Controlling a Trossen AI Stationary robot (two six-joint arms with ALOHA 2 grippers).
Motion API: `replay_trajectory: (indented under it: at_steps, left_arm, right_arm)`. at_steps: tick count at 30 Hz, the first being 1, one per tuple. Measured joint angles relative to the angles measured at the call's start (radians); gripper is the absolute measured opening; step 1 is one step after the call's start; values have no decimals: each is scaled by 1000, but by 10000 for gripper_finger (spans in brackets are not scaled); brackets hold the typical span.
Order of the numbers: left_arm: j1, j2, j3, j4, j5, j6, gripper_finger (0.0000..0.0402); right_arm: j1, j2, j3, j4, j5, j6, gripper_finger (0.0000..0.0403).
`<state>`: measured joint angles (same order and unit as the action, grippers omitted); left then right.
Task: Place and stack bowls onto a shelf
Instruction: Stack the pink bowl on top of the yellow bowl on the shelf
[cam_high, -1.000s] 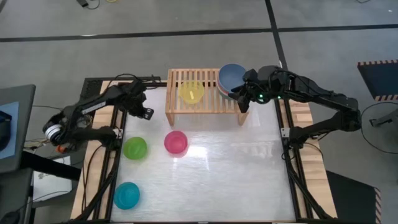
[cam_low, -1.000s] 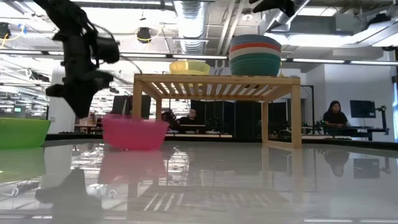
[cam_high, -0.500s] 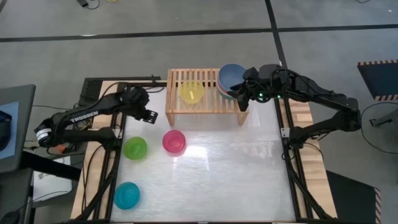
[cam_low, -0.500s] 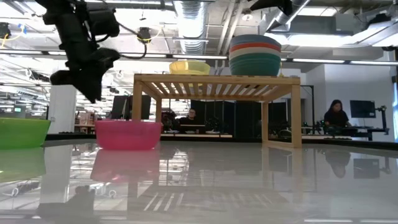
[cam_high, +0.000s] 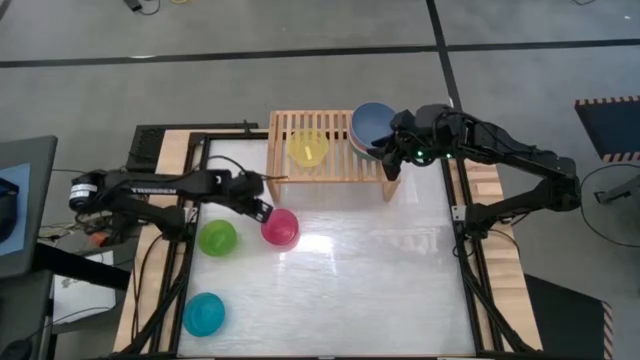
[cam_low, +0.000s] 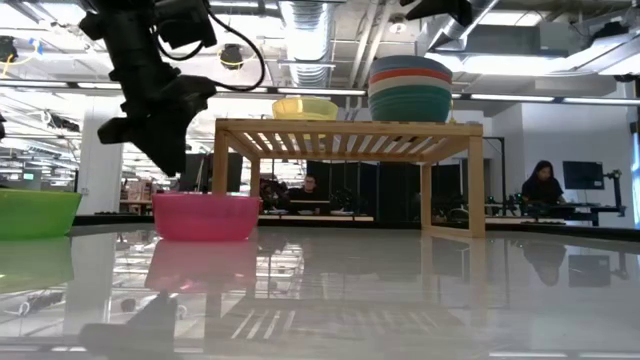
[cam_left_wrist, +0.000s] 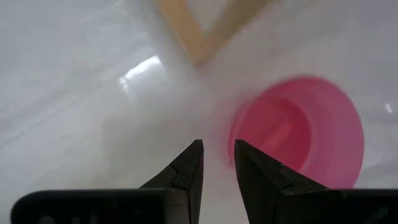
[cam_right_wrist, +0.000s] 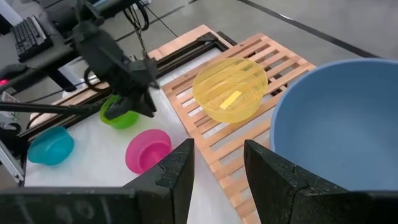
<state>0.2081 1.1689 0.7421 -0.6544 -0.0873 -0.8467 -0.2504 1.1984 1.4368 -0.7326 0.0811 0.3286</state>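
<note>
The left pincer (cam_high: 262, 208) hangs low over the white surface (cam_high: 380, 270), just to the left of the pink bowl (cam_high: 281, 228), and its two fingers (cam_left_wrist: 186, 169) stand a little apart with nothing between them; in the left wrist view the rim of the pink bowl is just beside one finger, but I cannot tell if it touches. The lime bowl (cam_high: 217, 238) sits on the surface to the left of the pink one, and the cyan bowl (cam_high: 204, 313) is nearer to the front edge, well apart from both. The shelf (cam_high: 325, 170) stands at the far side of the surface, near the middle. On its slatted top the yellow bowl (cam_high: 308, 148) rests alone left of the centre, and at the right end there is a stack of bowls (cam_low: 410, 88) with the grey-blue bowl (cam_high: 370, 122) on top (in the low view the layers below it show red, white and dark green edges). The right pincer (cam_high: 390, 163) is at the right end of the shelf, just beside the stack, and its fingers (cam_right_wrist: 176, 174) are partly open and hold nothing. In the low view some people (cam_low: 541, 184) sit in the room far behind the surface.
</note>
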Motion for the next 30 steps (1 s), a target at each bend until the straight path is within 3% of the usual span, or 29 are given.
replay_trajectory:
  at_steps: [9, 19, 22, 28, 30]
  left_arm:
    - [-104, 119, 0, 60, 1, -32, 78]
    - [-113, 255, 0, 108, 22, -59, 133]
    - [-113, 259, 0, 113, 31, -57, 115]
    - [-113, 252, 0, 113, 77, -39, 15]
    - [-114, 249, 0, 111, 92, -34, 7]
  right_arm:
    - [0, 0, 0, -18, 0, -13, 164]
    - [0, 0, 0, -18, -1, -23, 164]
    - [0, 0, 0, -18, -1, -23, 164]
    - [-1, 0, 0, -16, -1, -24, 164]
    - [-7, 0, 0, -14, -2, -24, 164]
